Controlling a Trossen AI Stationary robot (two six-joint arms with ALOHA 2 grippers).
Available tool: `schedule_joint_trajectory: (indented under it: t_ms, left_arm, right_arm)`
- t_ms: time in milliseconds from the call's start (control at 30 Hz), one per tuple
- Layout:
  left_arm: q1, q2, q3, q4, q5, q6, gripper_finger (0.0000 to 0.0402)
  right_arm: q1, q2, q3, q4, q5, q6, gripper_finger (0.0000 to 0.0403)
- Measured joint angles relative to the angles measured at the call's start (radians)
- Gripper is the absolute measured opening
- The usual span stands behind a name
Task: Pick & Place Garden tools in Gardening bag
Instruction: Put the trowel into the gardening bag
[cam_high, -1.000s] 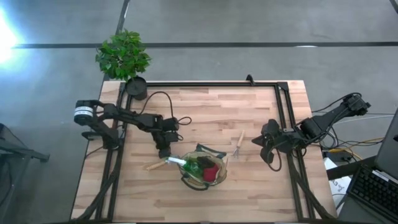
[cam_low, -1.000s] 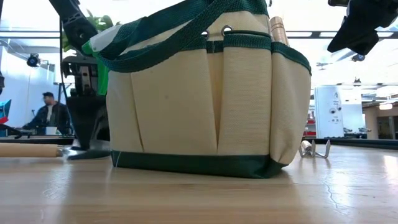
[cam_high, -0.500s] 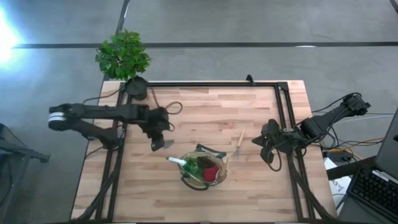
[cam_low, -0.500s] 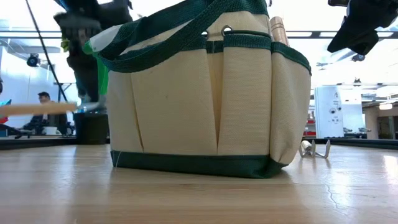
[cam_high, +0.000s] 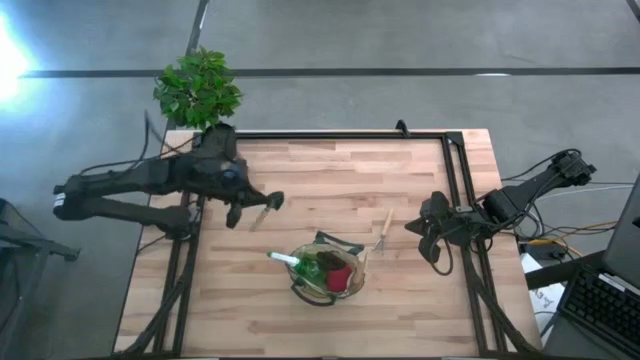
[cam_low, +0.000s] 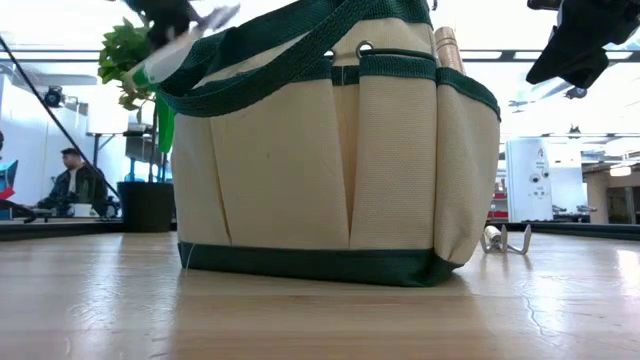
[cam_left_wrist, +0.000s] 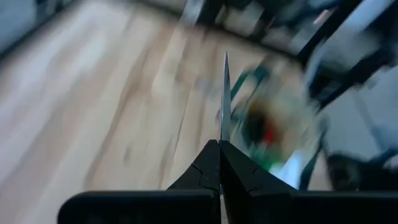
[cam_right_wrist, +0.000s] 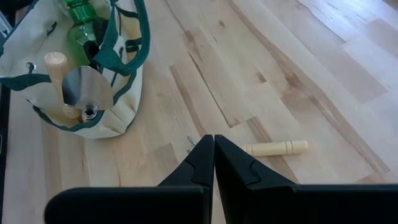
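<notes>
High view: your left gripper (cam_high: 252, 207) is up over the far-left part of the table (cam_high: 330, 170), fingers clamped on a trowel (cam_high: 262, 212) w/ a wooden handle. The gardening bag (cam_high: 327, 270) sits near-center, already stuffed w/ a red-and-black item (cam_high: 338, 277) and a green-and-white piece (cam_high: 290, 260). The hand rake (cam_high: 383, 231) lies flat on the wood just right of the bag. Your right gripper (cam_high: 428, 240) hangs at the right edge, fingers closed on nothing. A potted plant (cam_high: 199, 88) stands at the far-left corner.

Low view: the bag fills most of the frame, upright, green handles up. The rake's tines peek out right of it. The trowel shows up high on the left, off the table. A person (cam_low: 72, 185) sits in the room behind.

Left wrist: pretty blurry, but the fingers (cam_left_wrist: 205, 171) are pinched tight on the thin trowel blade, bag farther ahead.

Right wrist: fingers (cam_right_wrist: 202, 158) shut together, empty. The rake handle lies just beyond them, and the bag holds another trowel (cam_right_wrist: 78, 87).
</notes>
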Motion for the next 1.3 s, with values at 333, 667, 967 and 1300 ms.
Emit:
schedule_joint_trajectory:
  t_ms: [333,667,967,1300]
  left_arm:
    - [-0.167,0.059,-0.118,0.626,0.122,0.155,0.0001]
    - [-0.428,0.302,-0.187,1.115,0.051,0.278,0.0001]
    - [-0.533,0.518,-0.193,1.357,-0.149,0.328,0.0001]
    - [-0.589,0.607,-0.195,1.464,-0.192,0.248,0.0001]
  right_arm:
    - [0.000,0.000,0.000,0.000,0.026,-0.013,0.0009]
    - [0.000,0.000,0.000,0.000,0.026,-0.047,0.0009]
    - [0.000,0.000,0.000,0.000,0.029,-0.054,0.0009]
    - [0.000,0.000,0.000,-0.001,0.028,-0.080,0.0009]
